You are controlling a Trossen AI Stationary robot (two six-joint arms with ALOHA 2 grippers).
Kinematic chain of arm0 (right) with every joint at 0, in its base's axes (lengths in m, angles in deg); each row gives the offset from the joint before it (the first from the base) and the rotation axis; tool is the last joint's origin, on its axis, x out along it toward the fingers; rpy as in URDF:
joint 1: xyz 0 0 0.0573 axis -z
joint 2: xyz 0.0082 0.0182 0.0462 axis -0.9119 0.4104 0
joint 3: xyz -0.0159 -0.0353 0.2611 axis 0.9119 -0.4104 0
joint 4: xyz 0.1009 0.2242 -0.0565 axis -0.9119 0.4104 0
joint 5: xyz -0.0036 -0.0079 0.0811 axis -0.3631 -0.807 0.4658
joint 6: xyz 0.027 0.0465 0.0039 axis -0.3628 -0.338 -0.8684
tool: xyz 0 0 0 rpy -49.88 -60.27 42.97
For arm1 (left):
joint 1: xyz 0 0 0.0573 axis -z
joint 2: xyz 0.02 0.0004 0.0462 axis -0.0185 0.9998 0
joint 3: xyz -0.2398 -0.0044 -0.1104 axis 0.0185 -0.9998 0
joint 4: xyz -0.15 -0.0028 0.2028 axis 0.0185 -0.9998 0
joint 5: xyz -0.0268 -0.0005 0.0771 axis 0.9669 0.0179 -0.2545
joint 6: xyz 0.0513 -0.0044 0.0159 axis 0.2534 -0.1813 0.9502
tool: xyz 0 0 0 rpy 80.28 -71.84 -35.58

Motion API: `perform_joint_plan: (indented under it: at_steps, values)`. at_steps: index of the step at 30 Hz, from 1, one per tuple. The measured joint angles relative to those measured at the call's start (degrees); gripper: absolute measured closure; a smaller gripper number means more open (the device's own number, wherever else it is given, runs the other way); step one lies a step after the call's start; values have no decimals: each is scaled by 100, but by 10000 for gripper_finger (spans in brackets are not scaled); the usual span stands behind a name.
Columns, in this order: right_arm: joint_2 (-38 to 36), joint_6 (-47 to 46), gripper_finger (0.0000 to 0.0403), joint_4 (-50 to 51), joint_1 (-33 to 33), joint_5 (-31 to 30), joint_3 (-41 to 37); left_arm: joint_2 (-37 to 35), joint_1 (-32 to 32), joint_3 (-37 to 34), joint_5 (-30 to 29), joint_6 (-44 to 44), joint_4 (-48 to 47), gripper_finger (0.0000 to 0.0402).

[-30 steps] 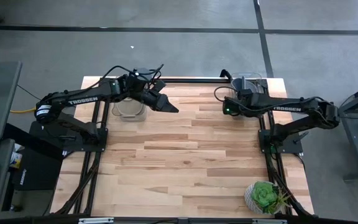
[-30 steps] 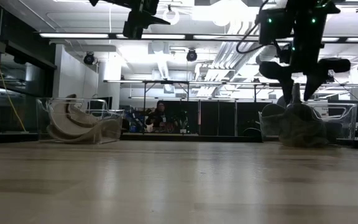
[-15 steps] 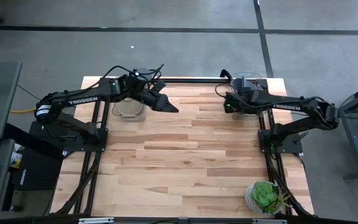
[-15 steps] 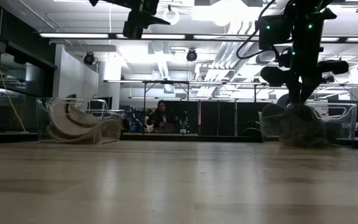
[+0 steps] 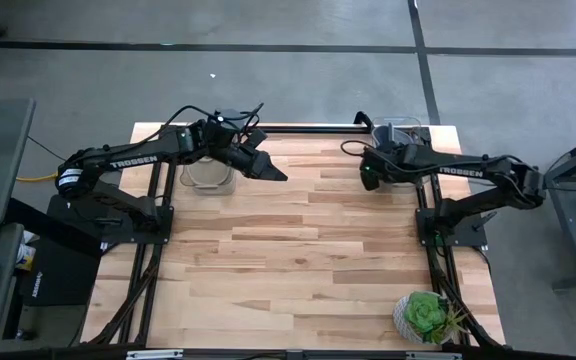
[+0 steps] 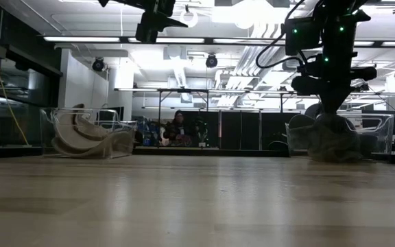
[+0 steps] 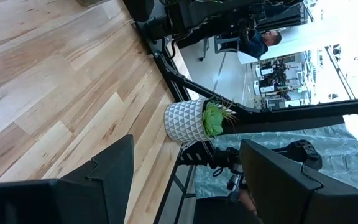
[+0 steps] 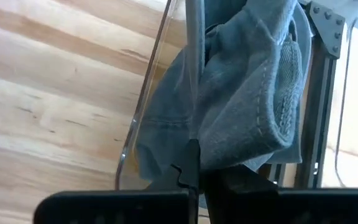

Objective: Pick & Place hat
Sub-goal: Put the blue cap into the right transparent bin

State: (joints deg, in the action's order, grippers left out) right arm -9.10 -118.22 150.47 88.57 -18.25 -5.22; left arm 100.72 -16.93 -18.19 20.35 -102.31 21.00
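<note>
"TROSSEN" in white on the left arm (image 5: 133,161) and right arm (image 5: 463,174).

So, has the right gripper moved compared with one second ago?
Yes. In the low view the right gripper has come down toward the clear plastic bin, and its fingers are now closed on the grey fabric hat.

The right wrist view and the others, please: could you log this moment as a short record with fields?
right pincer: shut on the grey hat, at the clear bin on the table's far right
left pincer: open, raised above the table
left bin: holds a pale hat
potted plant: near right corner
</note>
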Motion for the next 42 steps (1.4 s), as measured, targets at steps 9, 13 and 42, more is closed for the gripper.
perform_joint_plan:
  at_steps: [9, 13, 42]
  values:
    - [0, 436, 402, -59, 317, 285, 0, 0, -1, 0, -2, -2, -2, 150]
    - [59, 538, 402, -293, 449, 478, 0, 0, 0, 0, -4, -2, -4, 150]
    - [523, 676, 305, -99, 852, 944, 407, 0, 1, 0, -2, 1, -42, 150]
